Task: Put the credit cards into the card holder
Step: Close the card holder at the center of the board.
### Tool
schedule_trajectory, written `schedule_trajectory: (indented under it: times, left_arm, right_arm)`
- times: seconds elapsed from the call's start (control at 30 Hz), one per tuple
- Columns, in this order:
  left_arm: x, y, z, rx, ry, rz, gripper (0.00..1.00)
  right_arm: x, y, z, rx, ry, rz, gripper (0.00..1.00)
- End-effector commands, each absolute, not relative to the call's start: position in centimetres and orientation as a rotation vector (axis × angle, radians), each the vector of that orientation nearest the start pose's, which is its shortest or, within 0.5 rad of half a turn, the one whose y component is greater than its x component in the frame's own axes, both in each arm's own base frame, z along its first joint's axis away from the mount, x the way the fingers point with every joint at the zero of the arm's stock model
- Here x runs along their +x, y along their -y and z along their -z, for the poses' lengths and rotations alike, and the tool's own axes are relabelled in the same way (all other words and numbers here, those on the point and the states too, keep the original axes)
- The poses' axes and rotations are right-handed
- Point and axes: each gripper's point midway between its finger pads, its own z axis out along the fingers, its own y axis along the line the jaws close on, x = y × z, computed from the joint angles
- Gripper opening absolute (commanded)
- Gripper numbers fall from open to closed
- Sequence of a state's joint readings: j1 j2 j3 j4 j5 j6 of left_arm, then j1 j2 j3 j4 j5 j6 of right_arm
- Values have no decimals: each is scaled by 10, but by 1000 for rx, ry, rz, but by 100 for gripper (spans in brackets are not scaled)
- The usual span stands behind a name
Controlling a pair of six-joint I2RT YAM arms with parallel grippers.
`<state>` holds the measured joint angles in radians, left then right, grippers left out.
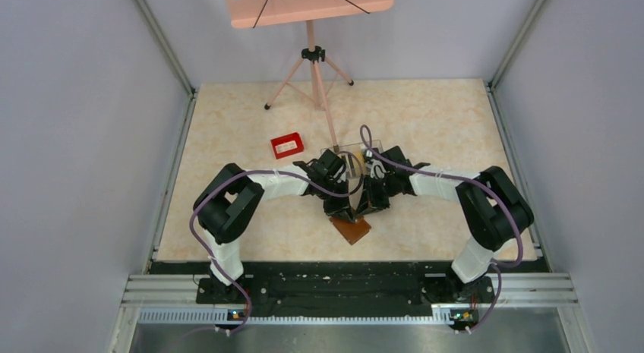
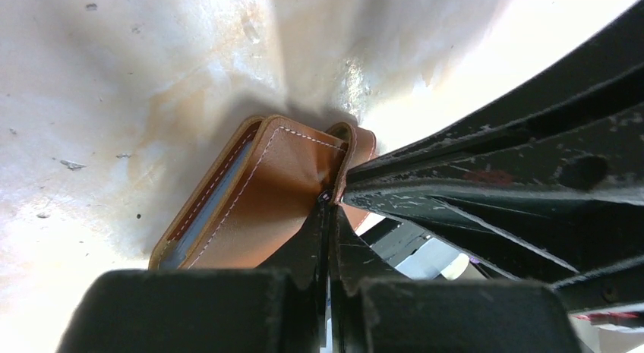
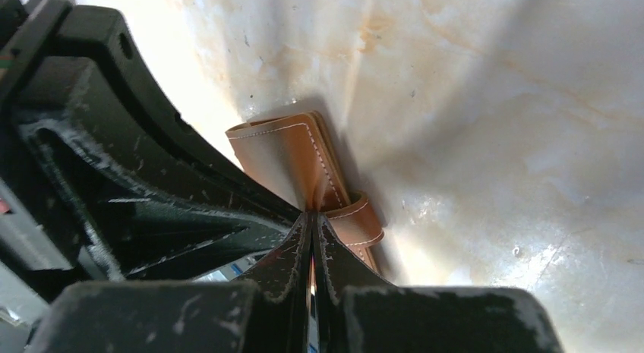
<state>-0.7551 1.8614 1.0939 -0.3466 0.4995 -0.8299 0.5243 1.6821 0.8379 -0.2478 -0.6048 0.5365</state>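
There is one card holder (image 2: 258,190). It is smooth brown leather, folded, with white stitches along its edges. It lies on the table (image 1: 425,125), right at the tips of both grippers. A small leather strap (image 3: 357,220) loops around it, just beside the right gripper's tips.

The left gripper (image 2: 328,200) is squeezed tight, and its tips pinch the edge of the leather flap. The right gripper (image 3: 311,215) is squeezed tight too, with a thin line of orange leather showing between its two black fingers. The two grippers meet tip to tip on the same spot. Their fingers are black, flat and scratched.

A blue-grey strip (image 2: 213,209) shows inside the fold, on the side away from the left gripper. I cannot tell if it is a card.

Past the grippers, away from the arms, sits one clear box (image 1: 342,149). One small red tray (image 1: 296,139) is off to the left gripper's side. It has a white patch inside, too small to read. One pink stand (image 1: 315,72) with three legs is farther back. The table top is pale and looks like marble.
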Motion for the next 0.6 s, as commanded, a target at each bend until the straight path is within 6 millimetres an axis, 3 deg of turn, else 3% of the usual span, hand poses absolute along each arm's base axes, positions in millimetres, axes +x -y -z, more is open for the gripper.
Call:
schedule_trajectory:
  times: [0.0,0.2,0.4,0.57]
  left_arm:
    - [214,348,-53,124,-2917,1032,0]
    - [212,343,-60,173,-2909,1016,0]
    - [210,339,-68,216,-2896,1004,0]
    - [206,338,-73,238,-2887,1022,0]
  right_arm:
    - [232,-265,-61,-205,-2718,-1148,0]
    - [243,-254,-65,-165,-2700,-1098,0]
    - [240,-240,-40,-168,-2776,-975,0]
    - [230,-242,-25,-171,-2842,-1020,0]
